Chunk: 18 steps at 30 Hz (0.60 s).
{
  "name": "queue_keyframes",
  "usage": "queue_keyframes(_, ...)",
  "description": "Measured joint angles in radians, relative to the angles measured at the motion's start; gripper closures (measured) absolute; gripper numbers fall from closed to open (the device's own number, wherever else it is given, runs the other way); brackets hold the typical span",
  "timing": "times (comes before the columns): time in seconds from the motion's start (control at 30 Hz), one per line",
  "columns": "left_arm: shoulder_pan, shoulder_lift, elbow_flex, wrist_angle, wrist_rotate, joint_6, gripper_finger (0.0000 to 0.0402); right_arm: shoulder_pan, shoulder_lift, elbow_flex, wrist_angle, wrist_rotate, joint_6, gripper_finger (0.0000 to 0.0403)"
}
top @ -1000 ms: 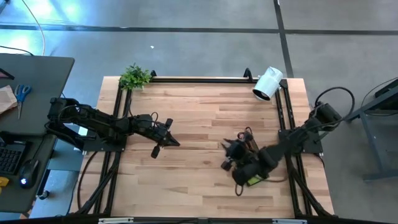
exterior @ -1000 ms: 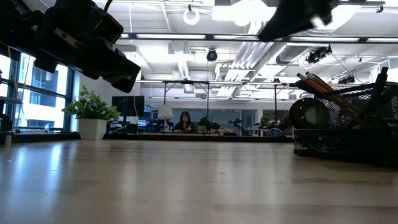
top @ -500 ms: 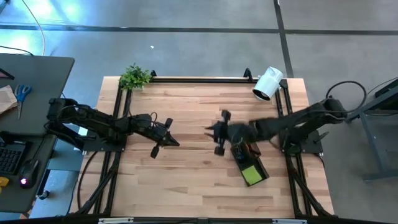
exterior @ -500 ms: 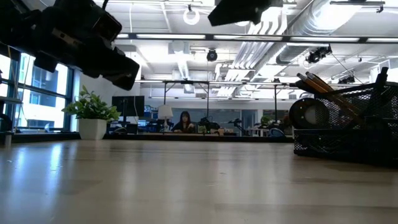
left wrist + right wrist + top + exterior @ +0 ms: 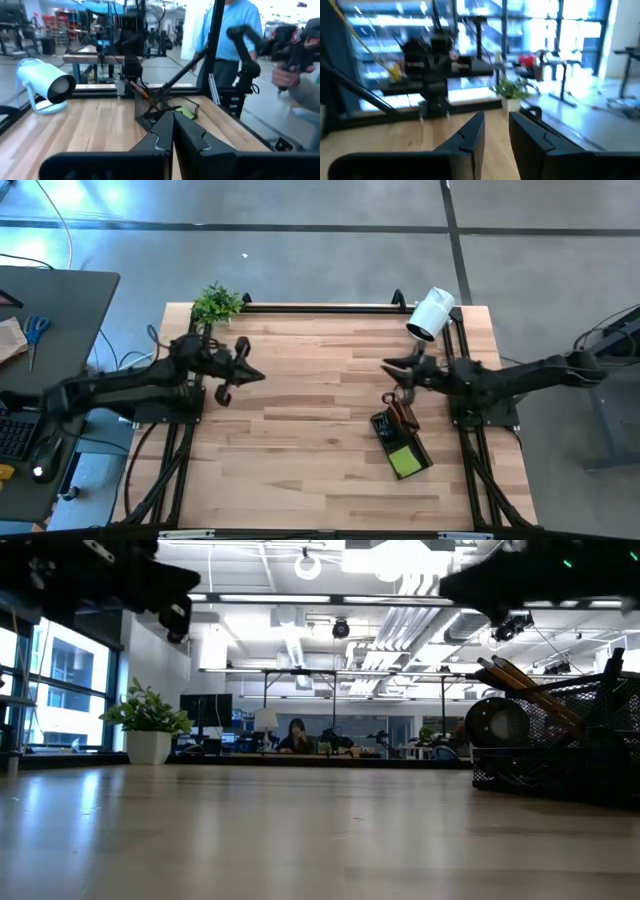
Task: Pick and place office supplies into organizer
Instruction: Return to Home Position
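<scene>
Seeing both arms up off the bench (image 5: 320, 470) — left tool (image 5: 252, 374) pressed together, right tool (image 5: 390, 366) slightly spread, empty. We find the organizer (image 5: 379, 423) on the bench's right half, sticky pad (image 5: 405, 461) inside.

The black mesh organizer (image 5: 560, 752) stands upright on the right half of the wooden surface (image 5: 300, 450), set at a slant to the surface's edges. Its low tray section holds the lime-green sticky-note pad (image 5: 405, 462), which lies flat. The taller cup section, at the end nearer the back edge, holds the orange pencil (image 5: 399, 411) and dark pens (image 5: 612, 666). The pencil leans out over the rim, and the pens stand nearly upright.
</scene>
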Motion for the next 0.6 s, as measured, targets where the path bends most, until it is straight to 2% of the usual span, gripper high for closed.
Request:
queue_keyframes(0.1, 0.011, -0.097, -0.038, -0.025, 0.001, -0.025, 0.0401, -0.018, -0.151, -0.138, 0.077, -0.082, 0.0, 0.032)
queue_keyframes(0.2, 0.017, -0.205, -0.095, -0.051, -0.007, -0.051, 0.0401, -0.016, -0.305, -0.247, 0.084, -0.102, -0.002, 0.032)
queue_keyframes(0.37, 0.015, -0.401, -0.214, -0.103, -0.069, -0.114, 0.0402, 0.001, -0.54, -0.252, -0.211, -0.009, -0.023, 0.032)
queue_keyframes(0.5, 0.003, -0.549, -0.229, -0.288, -0.199, -0.134, 0.0401, 0.03, -0.671, -0.25, -0.319, 0.006, -0.019, 0.032)
queue_keyframes(0.6, -0.046, -0.629, -0.231, -0.37, -0.287, -0.115, 0.0401, 0.063, -0.72, -0.259, -0.376, 0.099, 0.004, 0.032)
